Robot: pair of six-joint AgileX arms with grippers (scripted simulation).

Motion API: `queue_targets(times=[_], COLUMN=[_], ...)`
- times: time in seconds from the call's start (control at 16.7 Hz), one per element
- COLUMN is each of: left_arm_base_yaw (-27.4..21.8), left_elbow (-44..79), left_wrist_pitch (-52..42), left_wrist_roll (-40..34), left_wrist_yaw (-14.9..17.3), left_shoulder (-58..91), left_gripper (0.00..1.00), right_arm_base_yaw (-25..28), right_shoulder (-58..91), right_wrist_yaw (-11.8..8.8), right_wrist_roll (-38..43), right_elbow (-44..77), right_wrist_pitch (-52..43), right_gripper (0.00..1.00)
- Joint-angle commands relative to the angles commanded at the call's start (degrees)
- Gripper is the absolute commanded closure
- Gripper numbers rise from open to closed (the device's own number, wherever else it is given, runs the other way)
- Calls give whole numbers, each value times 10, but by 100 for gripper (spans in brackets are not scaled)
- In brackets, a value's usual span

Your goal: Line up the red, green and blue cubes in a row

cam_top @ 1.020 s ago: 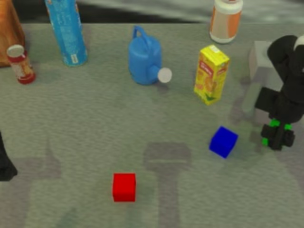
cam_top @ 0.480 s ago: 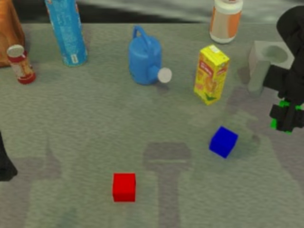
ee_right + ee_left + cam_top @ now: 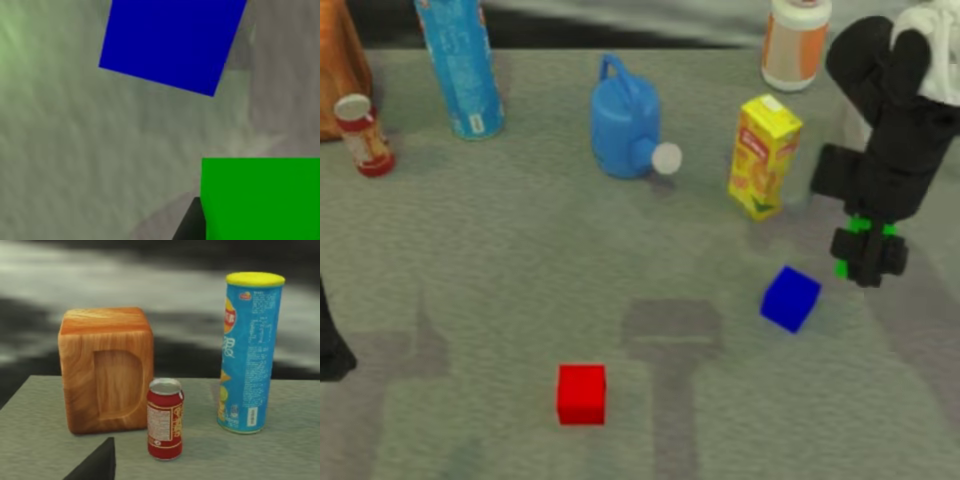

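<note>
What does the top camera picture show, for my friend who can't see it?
The right gripper holds the green cube in the air, just right of the blue cube on the grey table. The red cube sits near the front, and a blue jug and yellow carton stand farther back.

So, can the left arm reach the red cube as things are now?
Probably yes. The red cube stands alone on bare table with nothing around it, and the left arm is parked at the left edge. The right pincer holds the green cube far off.
</note>
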Motion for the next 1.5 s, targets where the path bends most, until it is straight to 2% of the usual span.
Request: queue_targets(times=[0.48, 0.66, 1.08, 1.5], left_arm_base_yaw=[0, 0, 0, 0], left_elbow=[0, 0, 0, 0], left_wrist_pitch=[0, 0, 0, 0], left_wrist_roll=[0, 0, 0, 0], left_wrist_yaw=[0, 0, 0, 0], left_shoulder=[0, 0, 0, 0], left_gripper=[0, 0, 0, 0], right_arm_base_yaw=[251, 311, 320, 321], right_shoulder=[20, 21, 23, 66], right_wrist_yaw=[-1, -1, -1, 0], right_wrist_roll=[84, 106, 110, 112], right_elbow=[57, 70, 63, -18], right_wrist_pitch=[-40, -47, -38, 89], right_gripper=[100, 100, 100, 100])
